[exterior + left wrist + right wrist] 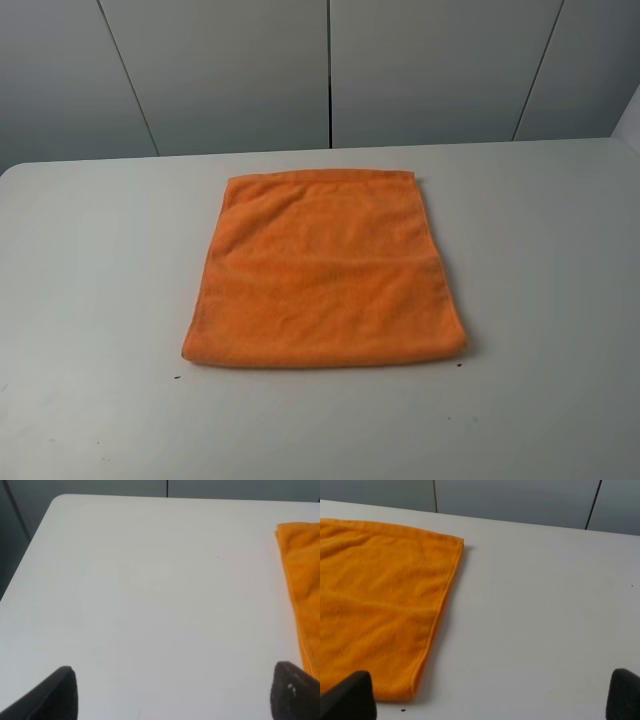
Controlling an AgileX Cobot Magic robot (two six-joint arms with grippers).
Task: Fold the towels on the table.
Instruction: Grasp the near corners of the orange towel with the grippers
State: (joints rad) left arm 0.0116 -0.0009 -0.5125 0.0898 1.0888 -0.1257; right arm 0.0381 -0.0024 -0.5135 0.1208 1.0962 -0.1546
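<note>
The orange towel (325, 270) lies flat in the middle of the white table (90, 300). Its near edge is thick and rounded like a fold, and its far edge is hemmed. Neither gripper shows in the exterior high view. My left gripper (177, 695) is open and empty, high over bare table, with the towel's edge (302, 585) just beyond one fingertip (292, 692). My right gripper (487, 697) is open and empty, with the towel's corner (380, 605) beside one fingertip (350, 697). No label shows.
Grey wall panels (330, 70) stand behind the table's far edge. A few tiny dark specks (178, 377) lie on the table near the towel's front corners. The table's rounded far corner (60, 500) shows in the left wrist view.
</note>
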